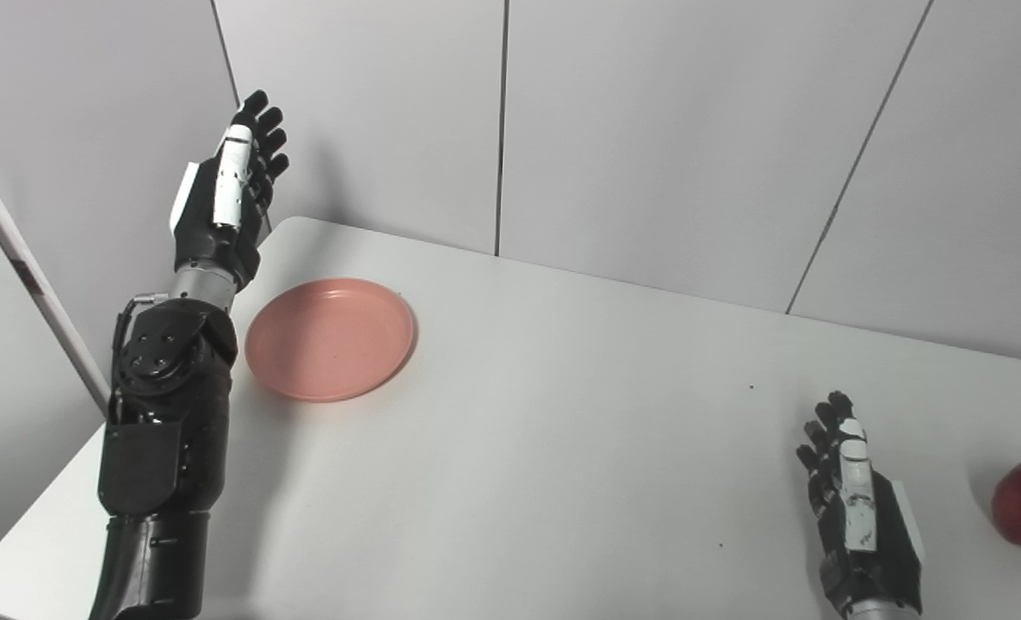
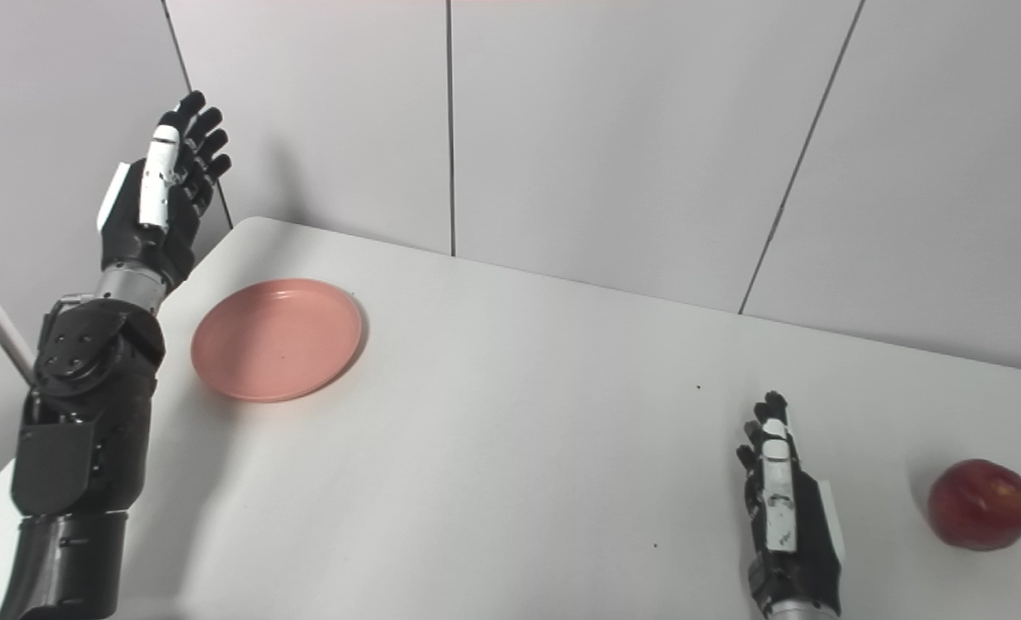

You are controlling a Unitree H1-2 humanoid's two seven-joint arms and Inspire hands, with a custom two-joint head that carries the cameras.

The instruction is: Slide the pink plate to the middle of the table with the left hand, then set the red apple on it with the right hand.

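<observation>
I have the left hand raised above the far left corner of the white, round-cornered table, its fingers spread and pointing upward, holding nothing. Just to that hand's right and lower, nearer to me, the round, shallow pink plate lies flat on the tabletop, close beside the black forearm but touching neither the arm nor the hand as far as I can see. The plate sits toward the table's left side and carries nothing.

My right hand is low over the near right part of the table, thumb edge turned up, fingers stretched forward and slightly apart, empty. Whether it rests on the surface or hangs just over it I cannot tell. To its right, a little apart, the round red apple stands on the table, near the right edge of the view. A wide stretch of bare tabletop lies between the two hands, and grey wall panels rise behind the table.
</observation>
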